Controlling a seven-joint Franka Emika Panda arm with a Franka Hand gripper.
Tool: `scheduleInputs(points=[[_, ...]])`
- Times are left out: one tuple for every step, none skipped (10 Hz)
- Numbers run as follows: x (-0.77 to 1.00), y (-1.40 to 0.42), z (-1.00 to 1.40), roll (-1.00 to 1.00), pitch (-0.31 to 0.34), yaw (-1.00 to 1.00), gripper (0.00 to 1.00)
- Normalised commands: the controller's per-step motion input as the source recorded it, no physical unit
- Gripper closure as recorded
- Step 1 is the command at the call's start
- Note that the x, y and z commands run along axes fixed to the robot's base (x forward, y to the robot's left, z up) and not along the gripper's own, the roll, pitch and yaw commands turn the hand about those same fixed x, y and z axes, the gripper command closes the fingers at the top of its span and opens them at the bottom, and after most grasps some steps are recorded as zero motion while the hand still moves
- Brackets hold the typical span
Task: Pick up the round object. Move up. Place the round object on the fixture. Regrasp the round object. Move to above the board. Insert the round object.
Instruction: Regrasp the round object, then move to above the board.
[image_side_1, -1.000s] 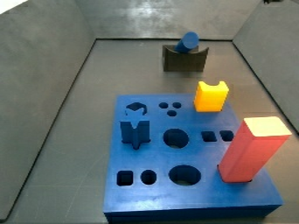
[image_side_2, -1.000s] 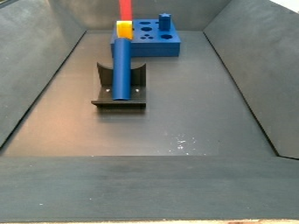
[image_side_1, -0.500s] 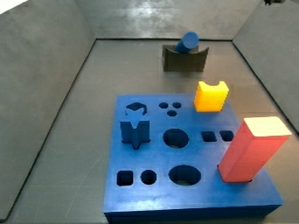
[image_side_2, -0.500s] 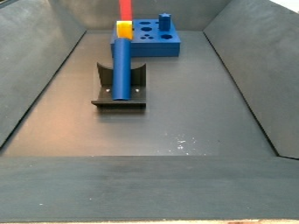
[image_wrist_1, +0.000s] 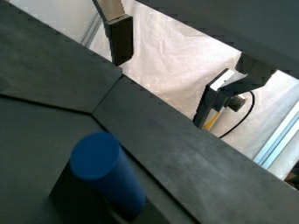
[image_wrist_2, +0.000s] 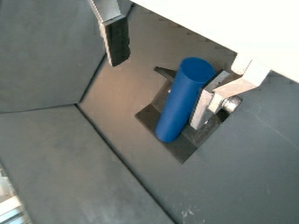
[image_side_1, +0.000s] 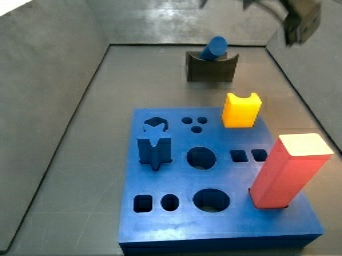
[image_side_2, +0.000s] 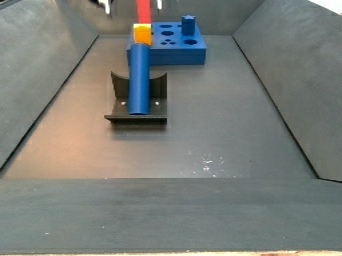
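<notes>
A grey walled floor (image_side_1: 80, 150) carries the board (image_side_1: 221, 222), a thick blue slab cut with round, square and odd-shaped holes, seen near the camera in a side view and at the far end (image_side_2: 181, 52) in a side view. Standing in the board are a tall red block (image_side_1: 287, 170), a yellow block (image_side_1: 241, 109) and a short notched blue peg (image_side_1: 154, 152).

Well apart from the board, toward the far wall, the fixture (image_side_1: 211, 68) sits on the floor, a dark block on a base plate (image_side_2: 134, 115). The round object (image_side_2: 138, 78), a plain blue rod, rests in the fixture's notch, one flat end (image_side_1: 217, 45) facing the camera; both wrist views look down on it (image_wrist_2: 180, 98) (image_wrist_1: 107, 168).

The gripper (image_wrist_2: 170, 48) hangs above the rod without touching it, its fingers (image_wrist_2: 115, 39) spread wide with nothing between them. A blurred dark part of the arm (image_side_1: 297, 18) shows at the top edge in a side view.
</notes>
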Motion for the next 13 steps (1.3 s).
scheduleInputs(points=[[0.07, 0.03, -1.00, 0.05, -0.077, 0.01, 0.00], [0.07, 0.03, -1.00, 0.05, -0.075, 0.00, 0.00], [0.08, 0.02, -1.00, 0.05, -0.064, -0.01, 0.00], [0.08, 0.02, -0.95, 0.05, -0.049, -0.02, 0.00], [0.08, 0.01, -0.78, 0.05, -0.037, -0.02, 0.00], [0.08, 0.01, -0.66, 0.06, -0.024, -0.02, 0.00], [0.08, 0.00, -0.40, 0.06, -0.003, -0.01, 0.00], [0.08, 0.00, -0.30, 0.06, 0.007, 0.00, 0.00], [0.00, 0.00, 0.00, 0.00, 0.000, 0.00, 1.00], [0.09, 0.18, 1.00, -0.36, 0.006, 0.00, 1.00], [0.09, 0.18, 1.00, -0.36, 0.009, 0.00, 1.00], [0.08, 0.17, 1.00, -0.32, -0.002, 0.00, 1.00], [0.07, 0.17, 1.00, -0.25, -0.016, 0.00, 1.00]])
